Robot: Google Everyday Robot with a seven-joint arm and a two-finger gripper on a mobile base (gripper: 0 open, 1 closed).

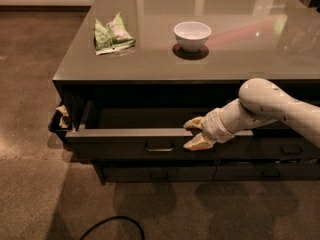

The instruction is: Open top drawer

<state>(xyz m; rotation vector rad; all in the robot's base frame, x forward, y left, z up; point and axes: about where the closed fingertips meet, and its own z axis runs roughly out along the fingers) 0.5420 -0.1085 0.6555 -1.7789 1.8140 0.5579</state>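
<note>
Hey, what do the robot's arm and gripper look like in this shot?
The arm is a smooth, rounded white shell that narrows to a white cylindrical wrist. The gripper, at the top drawer's front edge right of the pull, has two stubby cream-yellow fingers. No cables or sleeves show on it.

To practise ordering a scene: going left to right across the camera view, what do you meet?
Green packet → bar pull of the top drawer → gripper, at that drawer's front edge → white arm. The white bowl overlaps the gripper's span, so it is left out.
</note>
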